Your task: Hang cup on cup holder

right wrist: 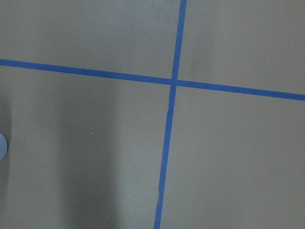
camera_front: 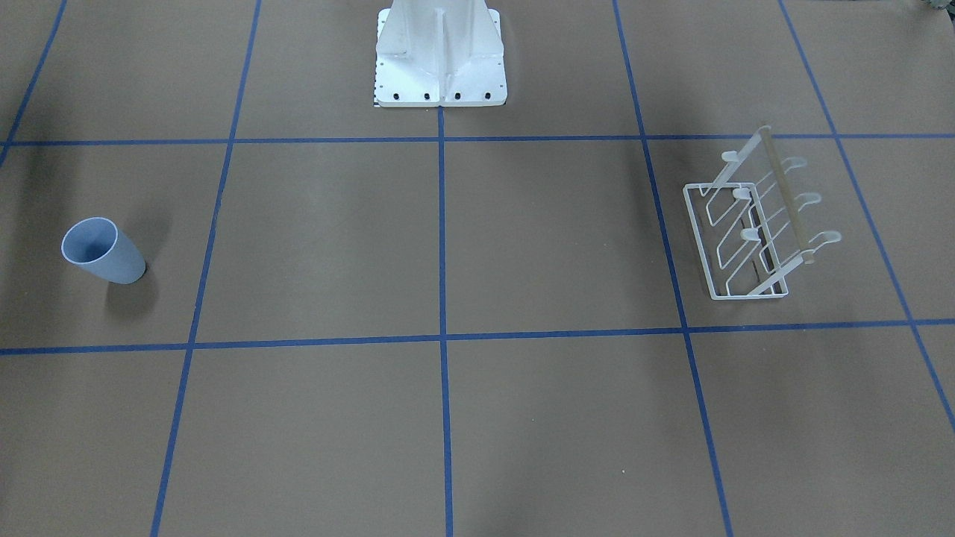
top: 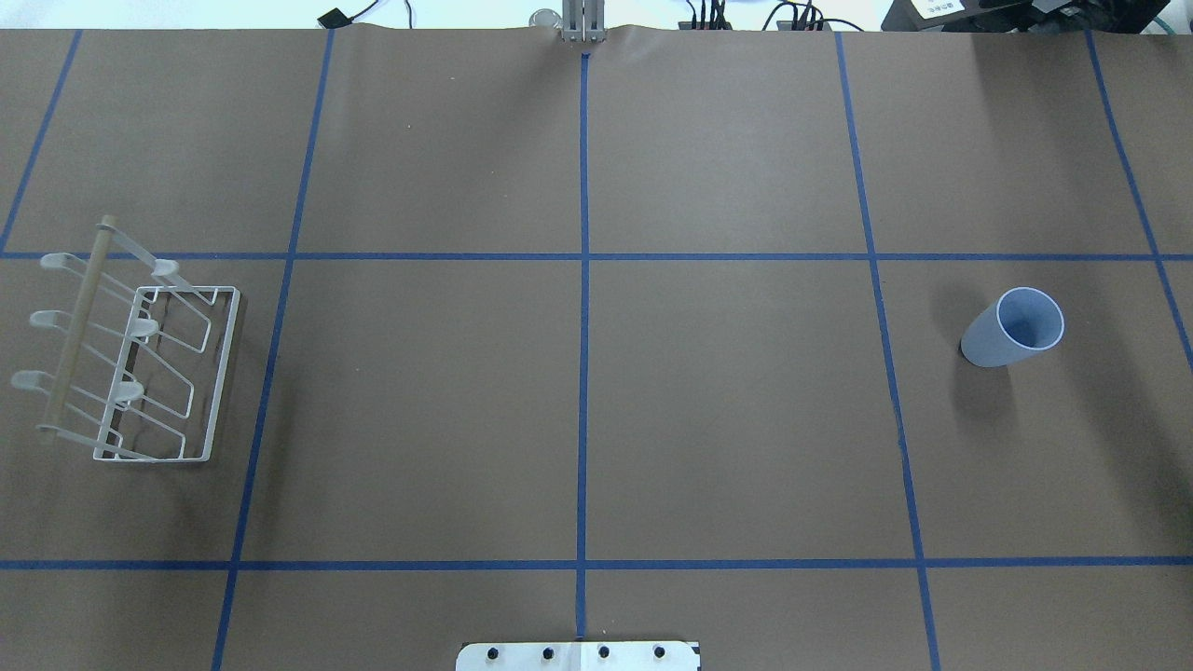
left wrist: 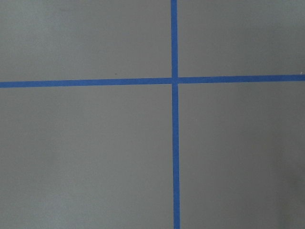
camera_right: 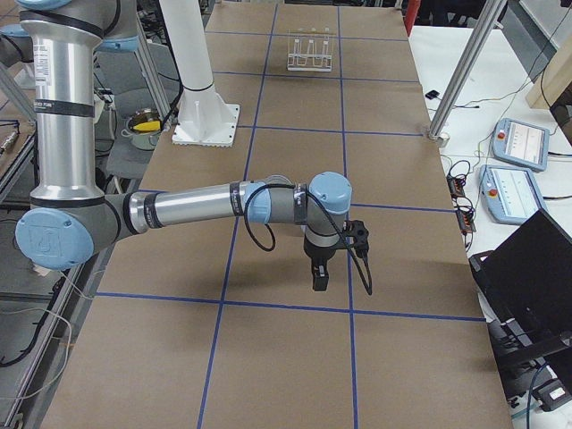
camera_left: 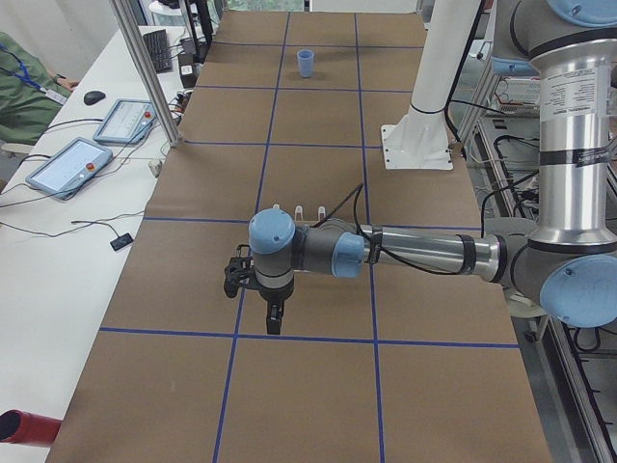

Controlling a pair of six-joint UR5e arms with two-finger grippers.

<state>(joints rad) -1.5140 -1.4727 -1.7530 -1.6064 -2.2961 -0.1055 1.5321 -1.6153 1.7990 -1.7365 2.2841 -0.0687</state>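
The light-blue cup (camera_front: 101,252) stands upright, mouth up, on the brown table on the robot's right side; it also shows in the overhead view (top: 1014,328) and small at the far end of the left view (camera_left: 306,64). The white wire cup holder (camera_front: 753,224) with its wooden rod stands on the robot's left side (top: 130,363) and far off in the right view (camera_right: 310,51). No cup hangs on it. My left gripper (camera_left: 274,320) and right gripper (camera_right: 319,279) hang above the table, pointing down, away from both things. I cannot tell whether they are open or shut.
The white robot base (camera_front: 440,67) stands at the table's middle edge. Blue tape lines (top: 583,373) divide the table into squares. Metal posts (camera_left: 145,68) and tablets (camera_left: 69,166) stand along the operators' side, and a laptop (camera_right: 527,268) sits there too.
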